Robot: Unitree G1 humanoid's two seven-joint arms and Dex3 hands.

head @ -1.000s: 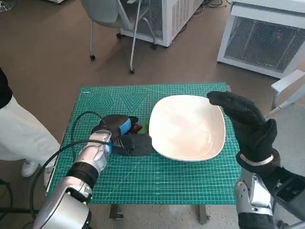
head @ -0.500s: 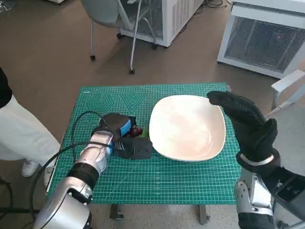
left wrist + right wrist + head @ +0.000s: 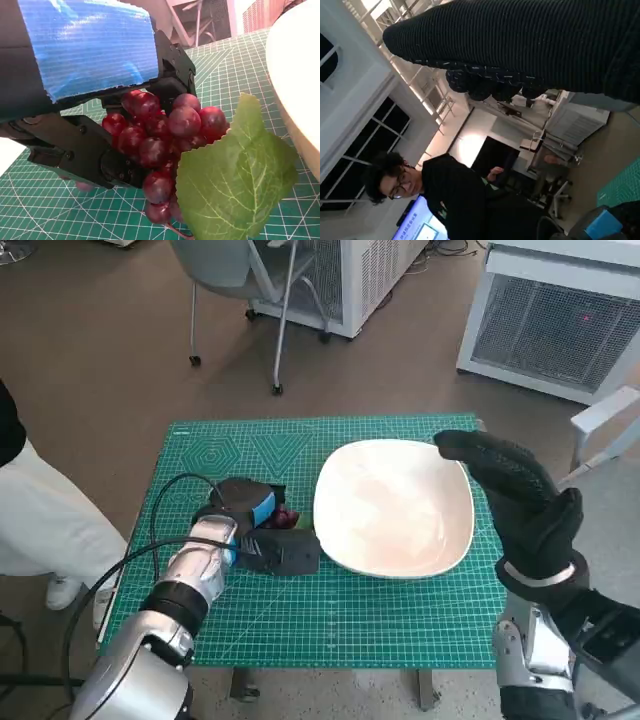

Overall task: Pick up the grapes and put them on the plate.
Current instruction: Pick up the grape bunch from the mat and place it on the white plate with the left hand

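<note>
The left hand grips the grapes just beside the plate. The bunch looks light, soft and loose, with a floppy leaf, so it's best cradled around its body. The right hand hovers spread, empty.

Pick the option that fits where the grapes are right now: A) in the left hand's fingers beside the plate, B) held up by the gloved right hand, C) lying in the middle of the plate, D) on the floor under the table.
A: the left wrist view shows the grapes between the left hand's black fingers, beside the plate, not on it.
</note>
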